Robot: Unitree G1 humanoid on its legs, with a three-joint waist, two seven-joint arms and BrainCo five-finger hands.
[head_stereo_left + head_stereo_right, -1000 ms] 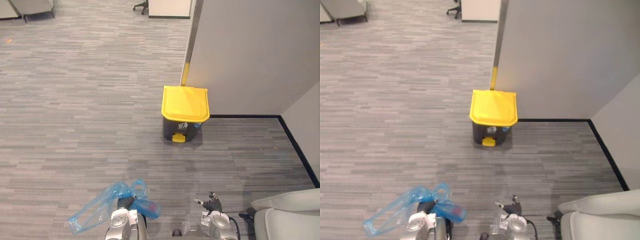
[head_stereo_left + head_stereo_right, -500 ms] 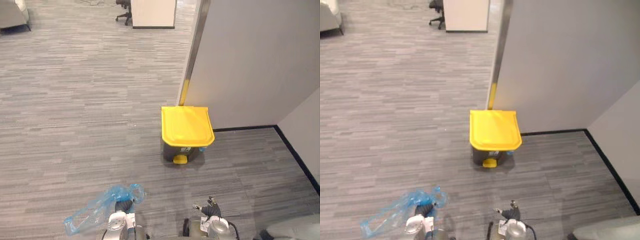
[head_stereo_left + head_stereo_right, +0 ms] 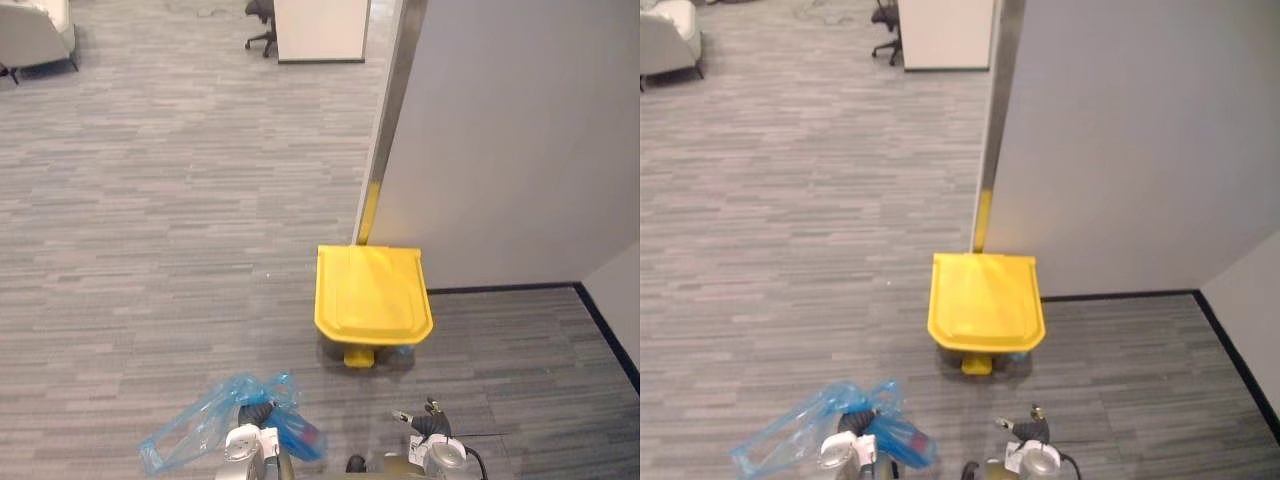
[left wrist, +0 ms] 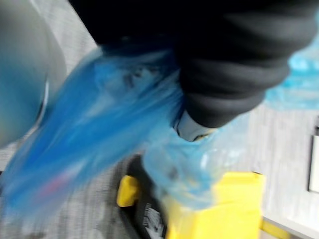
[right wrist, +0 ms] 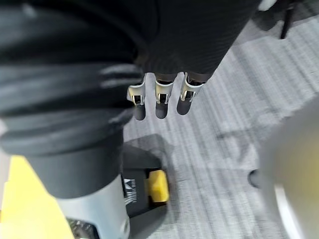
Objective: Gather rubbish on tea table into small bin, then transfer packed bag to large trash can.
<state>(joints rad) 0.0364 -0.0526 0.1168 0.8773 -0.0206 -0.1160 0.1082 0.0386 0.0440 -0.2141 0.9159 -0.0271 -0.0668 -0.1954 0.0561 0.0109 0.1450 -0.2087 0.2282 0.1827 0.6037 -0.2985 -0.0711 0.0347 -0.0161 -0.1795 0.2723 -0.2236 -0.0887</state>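
A dark trash can with a yellow lid and a yellow pedal stands shut on the carpet against the grey wall corner. My left hand is at the lower edge of the eye views, shut on the neck of a crumpled blue rubbish bag that hangs to its left. In the left wrist view the blue bag drapes past the dark cover, with the yellow lid beyond. My right hand is low beside it, fingers relaxed and holding nothing, the pedal below them.
A grey partition wall with a metal corner post rises behind the can. Black skirting runs along its foot. A white cabinet and an office chair stand far back, an armchair at the far left.
The whole picture has shifted: the camera has moved towards the can, which now sits lower and nearer. The blue bag stays in my left hand; the right hand is unchanged.
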